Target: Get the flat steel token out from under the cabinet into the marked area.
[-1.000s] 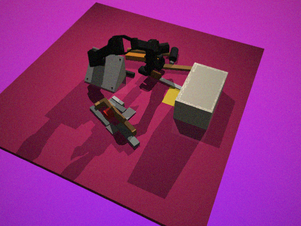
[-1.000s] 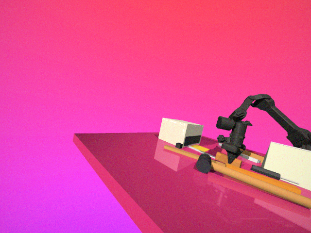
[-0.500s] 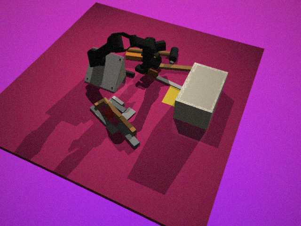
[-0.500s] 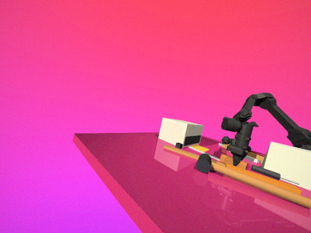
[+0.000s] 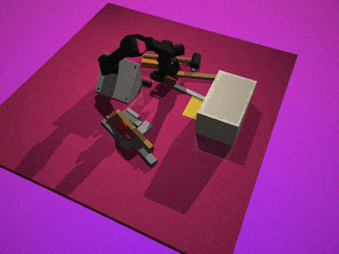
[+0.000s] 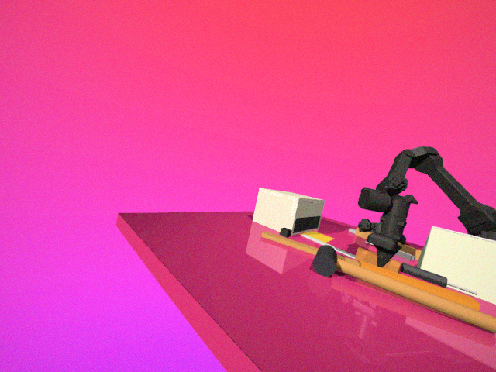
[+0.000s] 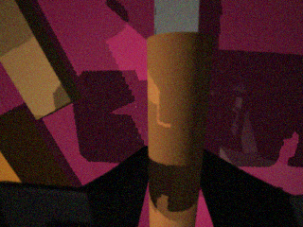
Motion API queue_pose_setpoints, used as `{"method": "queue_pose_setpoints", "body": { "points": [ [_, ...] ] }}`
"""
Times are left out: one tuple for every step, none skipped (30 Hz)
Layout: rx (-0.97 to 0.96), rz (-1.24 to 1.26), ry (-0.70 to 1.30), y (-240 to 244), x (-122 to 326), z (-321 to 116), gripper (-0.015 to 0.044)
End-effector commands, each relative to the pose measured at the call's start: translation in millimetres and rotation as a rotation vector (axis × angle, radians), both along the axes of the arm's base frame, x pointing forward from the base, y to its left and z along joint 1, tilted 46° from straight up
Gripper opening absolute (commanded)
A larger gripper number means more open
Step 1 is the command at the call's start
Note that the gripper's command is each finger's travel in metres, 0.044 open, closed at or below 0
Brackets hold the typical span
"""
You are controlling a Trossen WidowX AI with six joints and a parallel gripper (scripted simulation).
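The flat steel token is hidden from sight in these views, so its exact place cannot be told. The magenta surface (image 5: pixel 213 218) (image 6: pixel 280 312) (image 7: pixel 265 28) carries the white cabinet (image 5: pixel 227 98) (image 6: pixel 276 210), its dark opening facing the yellow marked area (image 5: pixel 191 108) (image 6: pixel 320 236). A black-headed mallet (image 5: pixel 195 60) (image 6: pixel 325 260) lies off to one side. The end effector (image 5: pixel 163 77) (image 6: pixel 382 260) (image 7: pixel 172 152) is closed around the wooden handle (image 5: pixel 169 80) (image 6: pixel 367 255) (image 7: pixel 176 104) of a tool whose grey metal blade (image 5: pixel 188 91) (image 6: pixel 344 253) (image 7: pixel 176 16) extends towards the cabinet's front.
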State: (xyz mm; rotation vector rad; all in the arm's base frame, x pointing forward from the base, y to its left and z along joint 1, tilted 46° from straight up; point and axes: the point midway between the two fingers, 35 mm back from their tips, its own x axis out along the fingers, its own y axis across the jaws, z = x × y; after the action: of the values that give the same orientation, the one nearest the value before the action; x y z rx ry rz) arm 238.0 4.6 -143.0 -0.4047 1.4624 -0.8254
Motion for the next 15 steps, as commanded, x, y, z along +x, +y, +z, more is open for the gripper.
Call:
{"method": "queue_pose_setpoints", "body": {
  "points": [
    [0.0,-0.002,0.001,3.4,-1.6,-0.8,0.0],
    [0.0,-0.002,0.002,4.3,-2.2,-1.0,0.0],
    [0.0,-0.002,0.002,5.2,-2.7,-1.2,0.0],
    [0.0,-0.003,0.003,6.2,-3.2,-1.4,0.0],
    [0.0,-0.003,0.003,6.0,-3.1,-1.2,0.0],
    [-0.001,-0.004,0.002,4.2,-2.7,-0.7,0.0026],
    [-0.002,-0.005,0.003,2.8,-2.6,-0.4,0.0053],
    [-0.002,-0.005,0.003,3.0,-2.8,-0.4,0.0079],
    [-0.002,-0.005,0.003,3.0,-2.8,-0.4,0.0105],
    [-0.002,-0.005,0.003,3.0,-2.8,-0.4,0.0131],
    [-0.002,-0.005,0.003,3.0,-2.8,-0.4,0.0157],
    [-0.002,-0.005,0.003,3.0,-2.8,-0.4,0.0184],
    [-0.002,-0.005,0.003,3.0,-2.8,-0.4,0.02],
    [-0.002,-0.005,0.003,3.0,-2.8,-0.4,0.02],
    [-0.002,-0.005,0.002,3.1,-2.7,-0.5,0.02]
  ]
}}
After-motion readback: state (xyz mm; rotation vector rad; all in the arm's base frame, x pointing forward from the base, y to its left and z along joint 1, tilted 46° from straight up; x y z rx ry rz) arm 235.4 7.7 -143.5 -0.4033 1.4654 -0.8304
